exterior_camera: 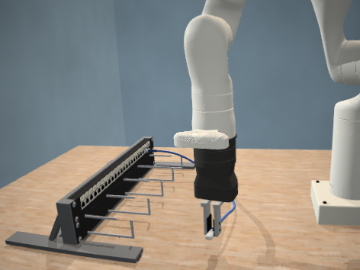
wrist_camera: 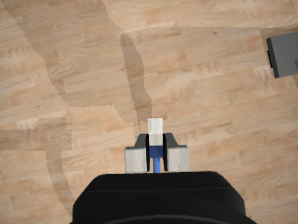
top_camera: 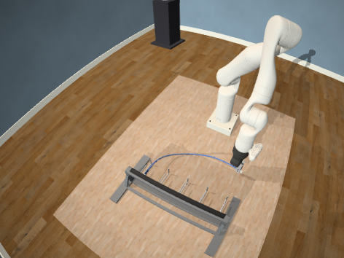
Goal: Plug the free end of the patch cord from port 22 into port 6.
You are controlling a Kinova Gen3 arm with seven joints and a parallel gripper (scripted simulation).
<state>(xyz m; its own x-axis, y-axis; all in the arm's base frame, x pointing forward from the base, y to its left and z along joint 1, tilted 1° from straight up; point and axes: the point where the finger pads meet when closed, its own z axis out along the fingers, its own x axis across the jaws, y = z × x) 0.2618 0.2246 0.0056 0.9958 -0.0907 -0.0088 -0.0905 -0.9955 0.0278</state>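
Nearest the exterior view, we see the rack [top_camera: 175,198] [exterior_camera: 66,221] [wrist_camera: 286,55] standing by its near foot on the surface [top_camera: 146,135] [exterior_camera: 171,248] [wrist_camera: 210,90]. In front of its jack side, well apart from it, the fingers [top_camera: 240,168] [exterior_camera: 212,229] point down, closed on the plug [exterior_camera: 211,234] [wrist_camera: 155,127], whose pale tip protrudes. We note the blue cord [top_camera: 193,154] [exterior_camera: 228,214] [wrist_camera: 156,165] bowing from the plug to the rack's far end. Farther from the rack than the fingers, the arm's base [top_camera: 218,127] [exterior_camera: 318,213] sits on the surface. Beyond, we record a dark column [top_camera: 165,25] on the floor.
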